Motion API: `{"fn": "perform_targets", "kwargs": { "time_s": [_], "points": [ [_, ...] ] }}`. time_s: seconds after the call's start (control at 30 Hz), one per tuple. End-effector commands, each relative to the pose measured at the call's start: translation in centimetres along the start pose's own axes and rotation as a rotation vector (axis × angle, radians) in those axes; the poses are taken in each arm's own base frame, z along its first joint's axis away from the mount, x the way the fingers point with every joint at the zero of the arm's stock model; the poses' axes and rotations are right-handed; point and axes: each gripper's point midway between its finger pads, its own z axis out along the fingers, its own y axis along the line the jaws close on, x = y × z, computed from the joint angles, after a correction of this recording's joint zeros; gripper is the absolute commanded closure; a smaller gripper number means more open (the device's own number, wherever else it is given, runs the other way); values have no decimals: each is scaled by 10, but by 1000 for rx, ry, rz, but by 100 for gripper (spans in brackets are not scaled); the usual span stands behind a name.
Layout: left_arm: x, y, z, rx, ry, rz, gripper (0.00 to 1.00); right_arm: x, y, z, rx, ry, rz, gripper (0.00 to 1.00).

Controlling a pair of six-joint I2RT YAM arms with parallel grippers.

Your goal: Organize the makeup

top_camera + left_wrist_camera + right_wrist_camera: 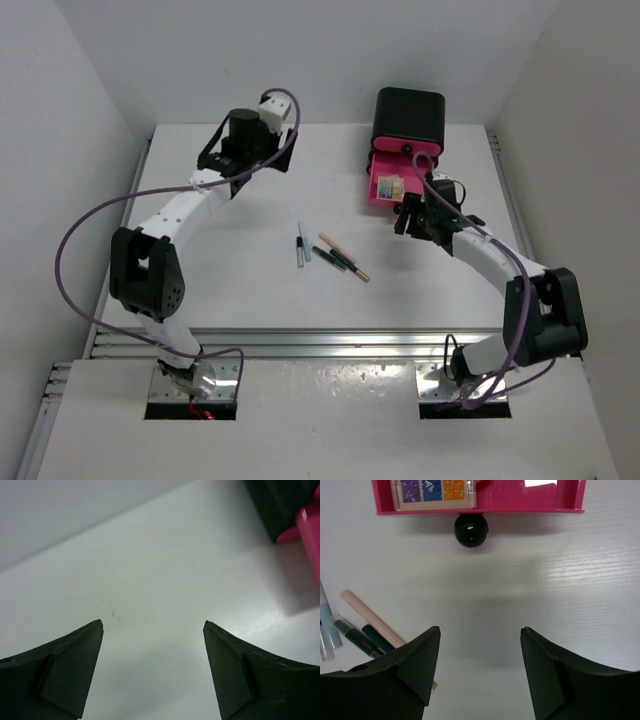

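Note:
Several thin makeup sticks lie mid-table: a silver-blue one [302,245], black ones [330,259] and a peach one [343,256]. The right wrist view shows the peach stick [371,618], the dark ones [355,637] and the silver-blue one [327,627] at lower left. A multicoloured palette [389,186] lies in the open pink drawer [380,193]; it also shows in the right wrist view [432,493]. My right gripper [412,215] is open and empty just in front of the drawer's black knob [470,530]. My left gripper [285,150] is open and empty over bare table at the back.
A black box [409,118] stands at the back right with its pink drawer pulled out toward me. Its corner and the pink drawer edge [310,540] show at the right of the left wrist view. White walls enclose the table on three sides.

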Motion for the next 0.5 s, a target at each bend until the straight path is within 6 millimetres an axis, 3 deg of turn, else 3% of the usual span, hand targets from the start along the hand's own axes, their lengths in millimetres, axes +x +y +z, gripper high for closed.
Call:
{"fn": "perform_targets", "kwargs": {
  "time_s": [0.0, 0.07, 0.23, 0.47],
  "points": [
    [39, 0, -19, 19, 91, -69, 13, -31, 7, 17, 31, -104, 84, 34],
    [64, 4, -22, 20, 140, -90, 13, -29, 8, 30, 43, -101, 73, 34],
    [89, 16, -23, 4, 165, -173, 13, -40, 16, 54, 62, -126, 7, 38],
    [89, 21, -21, 3, 140, -203, 13, -52, 17, 65, 116, -208, -27, 43]
  ]
}}
